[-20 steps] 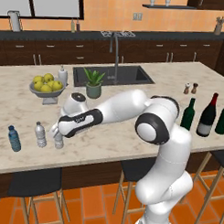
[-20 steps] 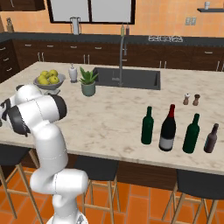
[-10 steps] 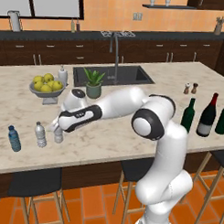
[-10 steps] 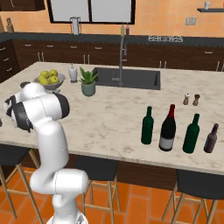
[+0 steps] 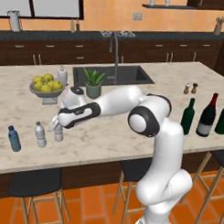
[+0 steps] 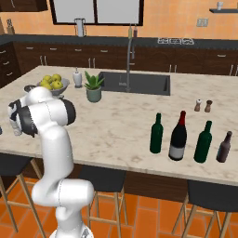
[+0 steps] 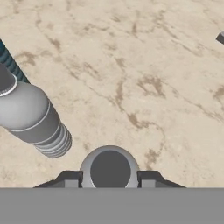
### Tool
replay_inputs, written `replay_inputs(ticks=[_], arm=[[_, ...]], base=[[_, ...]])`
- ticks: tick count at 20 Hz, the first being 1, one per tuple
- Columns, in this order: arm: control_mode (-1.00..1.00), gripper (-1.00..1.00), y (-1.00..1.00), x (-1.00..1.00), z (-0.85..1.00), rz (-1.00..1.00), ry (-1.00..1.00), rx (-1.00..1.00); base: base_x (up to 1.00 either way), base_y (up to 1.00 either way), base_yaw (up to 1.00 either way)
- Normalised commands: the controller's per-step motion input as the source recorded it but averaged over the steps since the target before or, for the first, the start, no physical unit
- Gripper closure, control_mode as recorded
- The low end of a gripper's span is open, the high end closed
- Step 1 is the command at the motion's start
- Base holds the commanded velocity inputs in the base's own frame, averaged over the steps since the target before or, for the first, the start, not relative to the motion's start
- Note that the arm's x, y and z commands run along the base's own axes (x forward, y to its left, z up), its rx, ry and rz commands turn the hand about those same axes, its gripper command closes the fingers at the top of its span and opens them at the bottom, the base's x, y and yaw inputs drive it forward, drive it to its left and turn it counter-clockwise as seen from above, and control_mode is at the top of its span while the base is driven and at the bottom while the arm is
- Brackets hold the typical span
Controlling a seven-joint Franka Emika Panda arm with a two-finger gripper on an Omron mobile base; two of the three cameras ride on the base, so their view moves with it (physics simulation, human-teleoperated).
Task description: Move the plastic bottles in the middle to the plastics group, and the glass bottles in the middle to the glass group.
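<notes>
Now the arm reaches far to its left over the counter, and the gripper is clamped on a small clear bottle standing upright near the counter's front edge, toward its left end. In the hand view the fingertips press either side of that bottle's body. Just beside it, toward the left corner, stands its twin bottle, and further along, near the same front edge, the blue bottle. By the right end of the counter stand the green bottle, the wine bottle and another green bottle in a row. A fruit bowl and potted plant sit toward the back edge, beside the sink.
</notes>
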Motion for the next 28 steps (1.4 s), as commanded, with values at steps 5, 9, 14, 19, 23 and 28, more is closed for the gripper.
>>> replay_inputs(ticks=[5, 9, 14, 19, 23, 28], arm=[[-1.00, -1.00, 0.00, 0.00, -0.09, 0.00, 0.00, 0.00], [-1.00, -1.00, 0.00, 0.00, 0.00, 0.00, 0.00, 0.00], [-1.00, -1.00, 0.00, 0.00, 0.03, 0.00, 0.00, 0.00], [-1.00, -1.00, 0.00, 0.00, 0.25, 0.00, -0.04, 0.00], [-1.00, -1.00, 0.00, -0.14, 0.42, 0.00, -0.09, 0.00], [-1.00, -1.00, -0.20, -0.26, 0.38, -0.01, -0.07, 0.04]], base=[[0.00, 0.00, 0.00], [0.00, 0.00, 0.00], [0.00, 0.00, 0.00], [0.00, 0.00, 0.00], [0.00, 0.00, 0.00], [0.00, 0.00, 0.00]])
